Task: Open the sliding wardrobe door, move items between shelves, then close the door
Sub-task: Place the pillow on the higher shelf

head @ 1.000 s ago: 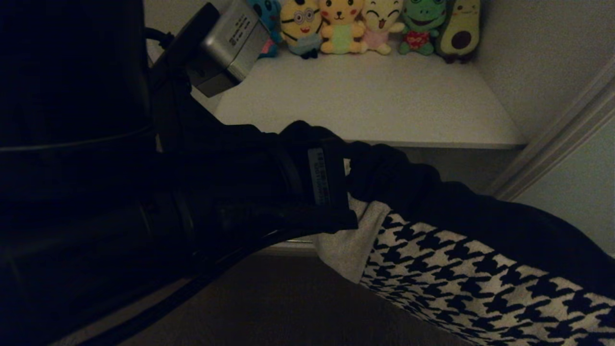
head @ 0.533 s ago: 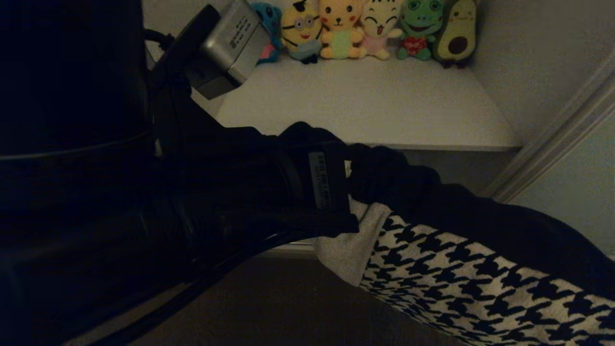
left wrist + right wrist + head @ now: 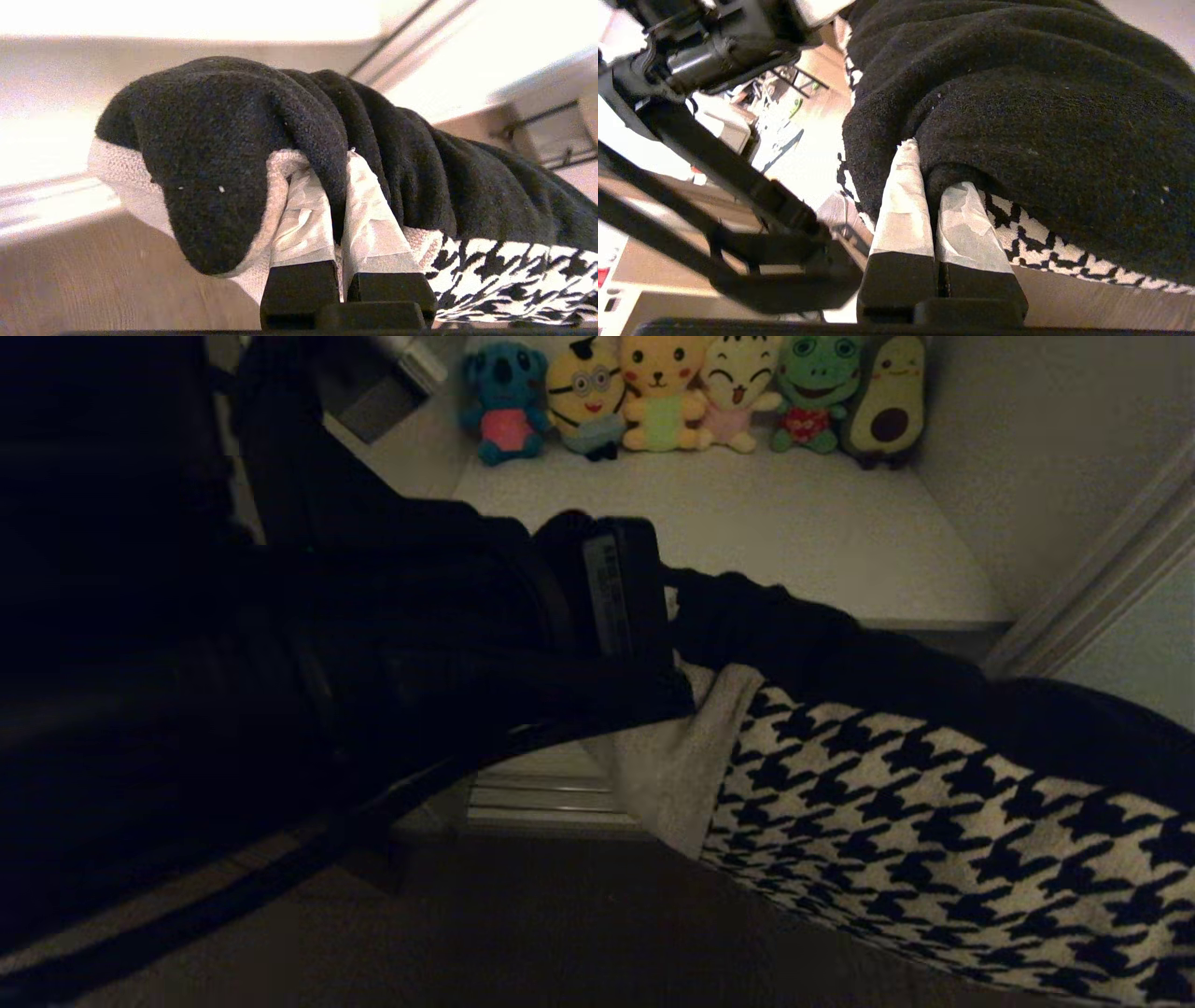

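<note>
Row of plush toys [image 3: 691,397] along top centre of head view: blue one, yellow goggle-eyed one, yellow bear-like, pale pink, green frog, avocado at right end. Brown floor [image 3: 560,933] at bottom.

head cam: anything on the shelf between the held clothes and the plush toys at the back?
Nothing. In the head view the shelf is bare from the held clothes to the plush toys at the back wall.

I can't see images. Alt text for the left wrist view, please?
The left gripper, fingers shut, pinches a black garment bundled with a houndstooth fabric, held above a wooden floor.
</note>
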Tool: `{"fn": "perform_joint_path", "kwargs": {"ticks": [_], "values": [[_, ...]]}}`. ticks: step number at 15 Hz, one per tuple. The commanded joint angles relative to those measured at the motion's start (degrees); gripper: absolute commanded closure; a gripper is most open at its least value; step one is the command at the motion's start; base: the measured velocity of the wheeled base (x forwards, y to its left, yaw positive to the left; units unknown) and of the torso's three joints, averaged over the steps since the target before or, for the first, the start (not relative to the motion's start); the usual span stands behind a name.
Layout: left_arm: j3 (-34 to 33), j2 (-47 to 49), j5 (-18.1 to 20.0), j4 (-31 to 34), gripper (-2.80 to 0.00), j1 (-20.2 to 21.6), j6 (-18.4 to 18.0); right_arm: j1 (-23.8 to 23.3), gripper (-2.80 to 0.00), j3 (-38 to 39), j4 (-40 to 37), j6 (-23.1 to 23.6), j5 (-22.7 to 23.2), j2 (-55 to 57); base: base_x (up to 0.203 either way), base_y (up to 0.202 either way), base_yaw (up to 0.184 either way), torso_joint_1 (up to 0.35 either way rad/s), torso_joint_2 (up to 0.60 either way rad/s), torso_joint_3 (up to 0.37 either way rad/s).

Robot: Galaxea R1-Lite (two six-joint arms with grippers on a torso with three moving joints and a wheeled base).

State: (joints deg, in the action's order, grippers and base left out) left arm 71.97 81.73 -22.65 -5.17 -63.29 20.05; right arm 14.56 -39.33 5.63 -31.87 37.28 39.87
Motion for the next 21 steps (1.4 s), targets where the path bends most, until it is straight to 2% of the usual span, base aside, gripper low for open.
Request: {"fn": "perform_joint_path", "kwargs": {"ticks": [1, 6, 9, 13, 17, 19, 21], "values": [[3.77, 0.03, -0.23, 1.64, 0.0, 0.1, -0.18, -0.05, 0.0, -4.61, -0.18, -0.13, -1.16, 4.31, 0.0, 0.0, 0.0, 0.0, 0.0, 0.0], [10.37, 1.25, -0.26, 2.55, 0.0, 1.73, -1.83, -0.05, 0.0, -17.37, -3.97, 0.44, -5.17, 12.07, 0.0, 0.0, 0.0, 0.0, 0.0, 0.0], [17.58, 4.61, 0.05, 2.58, 0.0, 4.97, -3.54, -0.23, 0.0, -24.03, -4.12, 0.81, -6.37, 18.18, 0.0, 0.0, 0.0, 0.0, 0.0, 0.0], [27.7, 10.11, 0.61, 2.47, 0.0, 8.92, -4.09, -0.49, 0.0, -32.87, -2.31, 1.69, -6.85, 24.97, 0.0, 0.0, 0.0, 0.0, 0.0, 0.0], [35.38, 13.2, 3.39, 1.43, 0.0, 11.0, -5.19, -0.49, 0.0, -41.84, 1.26, 2.3, -6.87, 30.01, 0.0, 0.0, 0.0, 0.0, 0.0, 0.0], [37.7, 14.37, 4.72, -0.48, 0.0, 12.3, -5.46, -0.49, 0.0, -44.71, 6.06, 2.45, -6.87, 32.65, 0.0, 0.0, 0.0, 0.0, 0.0, 0.0], [38.66, 14.0, 7.35, -0.91, 0.0, 12.32, -6.24, -0.49, 0.0, -48.07, 6.66, 2.38, -6.87, 33.75, 0.0, 0.0, 0.0, 0.0, 0.0, 0.0]]}}
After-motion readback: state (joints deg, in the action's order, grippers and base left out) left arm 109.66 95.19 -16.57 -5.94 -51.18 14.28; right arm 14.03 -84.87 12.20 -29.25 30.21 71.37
